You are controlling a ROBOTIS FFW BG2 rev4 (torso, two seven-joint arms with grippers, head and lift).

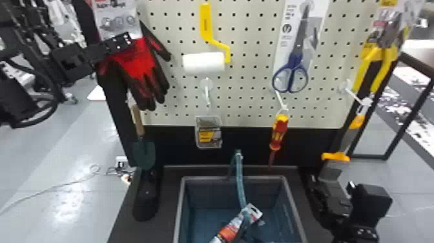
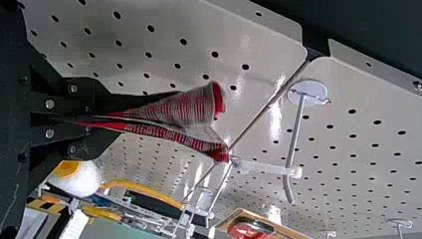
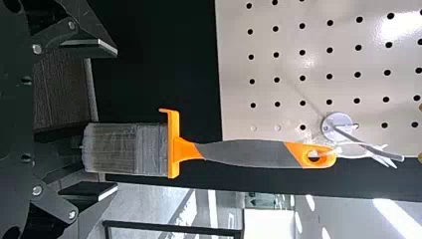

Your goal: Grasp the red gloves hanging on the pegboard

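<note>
Left tool (image 2: 92, 124) clamped on red gloves (image 1: 142, 68), upper-left of pegboard (image 1: 245, 103); judged best: firm squeeze, draw straight outward, no twisting; right tool (image 3: 105, 119) spread wide, empty, idle low right.

Up in the top middle of the head view hangs a paint roller (image 1: 203, 63) with a yellow handle. To its right are blue-handled scissors (image 1: 290, 76) on a card, and yellow pliers (image 1: 377, 61) hang in the upper right corner. Lower down are a small clear box (image 1: 208, 132), a red and yellow screwdriver (image 1: 278, 129) and, at left, a green trowel (image 1: 143, 152). An orange and grey brush (image 3: 214, 149) dangles from a hook. At bottom centre, a grey bin (image 1: 184, 206) with a teal handle holds a red and white package.
</note>
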